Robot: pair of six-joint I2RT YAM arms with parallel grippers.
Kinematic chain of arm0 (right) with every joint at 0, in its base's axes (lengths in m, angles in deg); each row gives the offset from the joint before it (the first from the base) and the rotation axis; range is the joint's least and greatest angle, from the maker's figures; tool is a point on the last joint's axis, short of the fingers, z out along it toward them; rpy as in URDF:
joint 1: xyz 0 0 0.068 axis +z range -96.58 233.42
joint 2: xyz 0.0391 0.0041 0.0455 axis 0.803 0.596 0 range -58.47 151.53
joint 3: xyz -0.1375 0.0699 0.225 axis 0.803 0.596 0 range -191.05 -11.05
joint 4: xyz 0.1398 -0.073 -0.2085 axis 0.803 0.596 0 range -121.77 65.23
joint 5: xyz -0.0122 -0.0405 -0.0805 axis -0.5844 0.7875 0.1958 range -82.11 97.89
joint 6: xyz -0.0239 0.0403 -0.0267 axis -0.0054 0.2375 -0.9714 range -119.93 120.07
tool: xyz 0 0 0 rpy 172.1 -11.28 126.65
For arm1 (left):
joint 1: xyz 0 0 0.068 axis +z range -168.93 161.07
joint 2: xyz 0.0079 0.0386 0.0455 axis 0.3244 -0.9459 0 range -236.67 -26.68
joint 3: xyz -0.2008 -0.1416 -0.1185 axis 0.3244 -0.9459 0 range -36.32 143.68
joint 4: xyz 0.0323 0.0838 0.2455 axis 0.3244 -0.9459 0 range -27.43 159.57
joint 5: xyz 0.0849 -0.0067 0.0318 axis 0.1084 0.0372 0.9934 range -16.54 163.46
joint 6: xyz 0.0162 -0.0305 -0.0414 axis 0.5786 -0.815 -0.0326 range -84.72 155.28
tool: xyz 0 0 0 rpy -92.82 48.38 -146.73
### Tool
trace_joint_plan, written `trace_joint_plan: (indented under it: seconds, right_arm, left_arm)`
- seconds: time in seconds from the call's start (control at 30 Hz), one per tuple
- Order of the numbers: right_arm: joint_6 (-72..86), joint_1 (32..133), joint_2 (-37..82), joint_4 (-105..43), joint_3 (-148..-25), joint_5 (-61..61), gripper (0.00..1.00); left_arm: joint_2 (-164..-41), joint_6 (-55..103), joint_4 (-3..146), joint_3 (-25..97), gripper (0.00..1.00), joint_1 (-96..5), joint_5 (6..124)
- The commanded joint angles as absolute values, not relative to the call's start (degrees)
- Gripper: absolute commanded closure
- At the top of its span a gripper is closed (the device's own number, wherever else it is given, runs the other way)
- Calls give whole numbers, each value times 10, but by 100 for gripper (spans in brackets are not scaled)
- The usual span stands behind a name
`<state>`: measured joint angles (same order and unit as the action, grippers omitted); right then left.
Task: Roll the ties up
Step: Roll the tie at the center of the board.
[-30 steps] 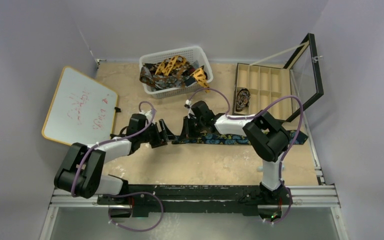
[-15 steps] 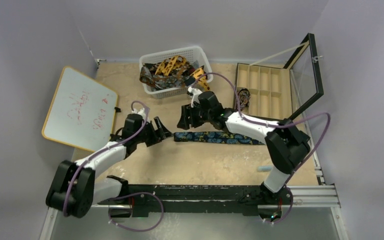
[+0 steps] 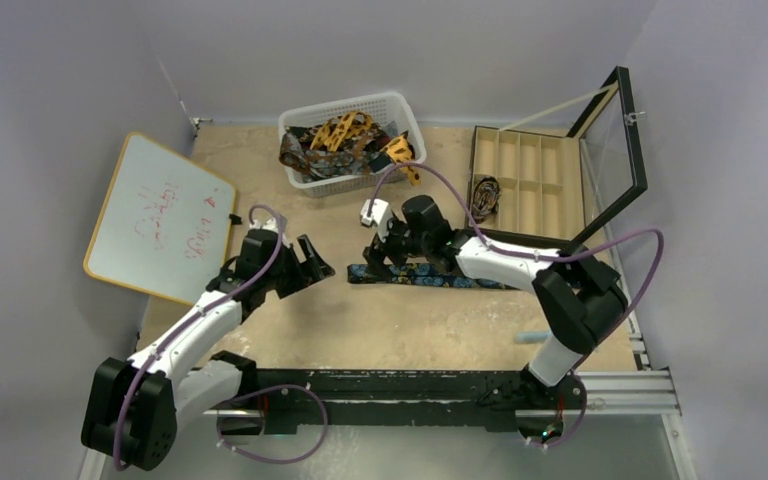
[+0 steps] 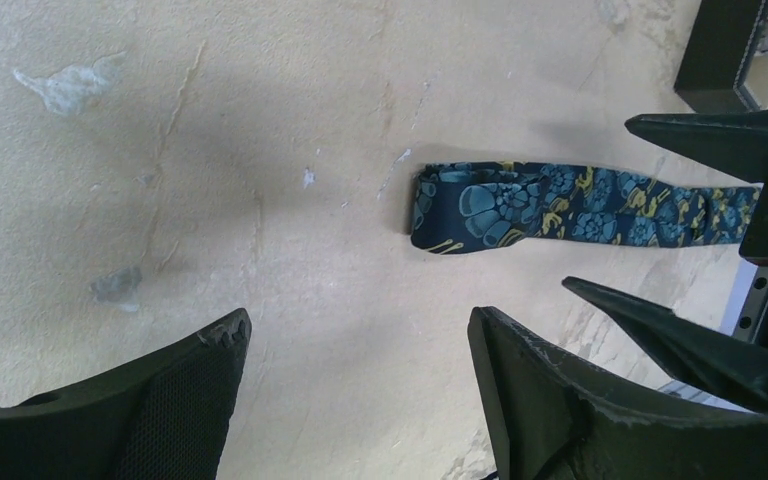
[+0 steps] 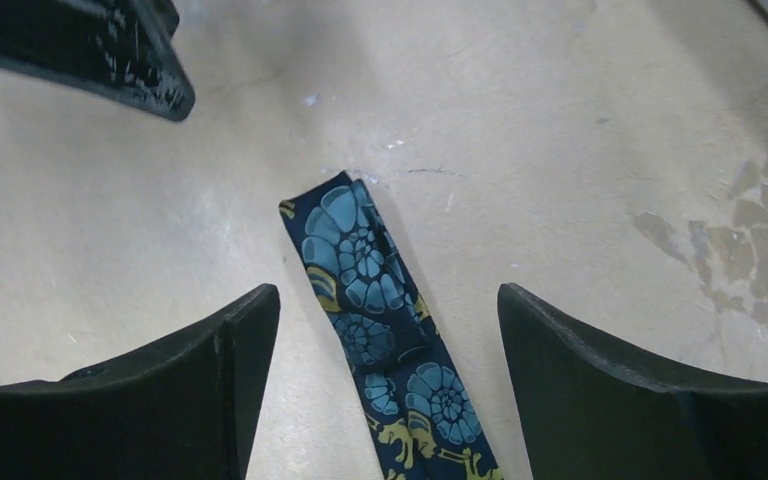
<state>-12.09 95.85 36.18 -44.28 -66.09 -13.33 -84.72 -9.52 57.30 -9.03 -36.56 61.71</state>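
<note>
A dark navy tie (image 3: 430,276) with blue-gold print lies flat across the middle of the table, its left end folded over on itself (image 5: 345,240). My right gripper (image 3: 372,262) hovers open over that folded end, one finger on each side and neither touching the tie (image 5: 385,295). My left gripper (image 3: 315,262) is open and empty just left of the tie's end (image 4: 358,325), above bare table. The left wrist view shows the tie (image 4: 560,205) ahead of the left gripper. More ties (image 3: 345,140), orange-yellow and dark, are heaped in the basket.
The white mesh basket (image 3: 400,105) stands at the back centre. A whiteboard (image 3: 160,215) lies at the left. A compartment box (image 3: 530,165) with a raised glass lid sits at the back right, with one dark bundle (image 3: 485,198) in a slot.
My right gripper opened, let go of the tie's left end, lifted and came back over it. My left gripper drew back a little to the left and opened slightly wider.
</note>
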Motion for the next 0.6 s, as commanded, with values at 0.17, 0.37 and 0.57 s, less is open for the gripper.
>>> trace_joint_plan:
  seconds: [0.17,0.37,0.57]
  right_arm:
    - [-247,1005,412,-409,-704,-135,15]
    - [-265,1014,448,-436,-699,-90,14]
    - [-272,1014,456,-449,-698,-70,12]
  left_arm:
    - [-839,-75,555,-74,22,-361,620]
    - [-836,-67,546,-70,22,-360,621]
    - [-843,-70,554,-75,22,-360,613]
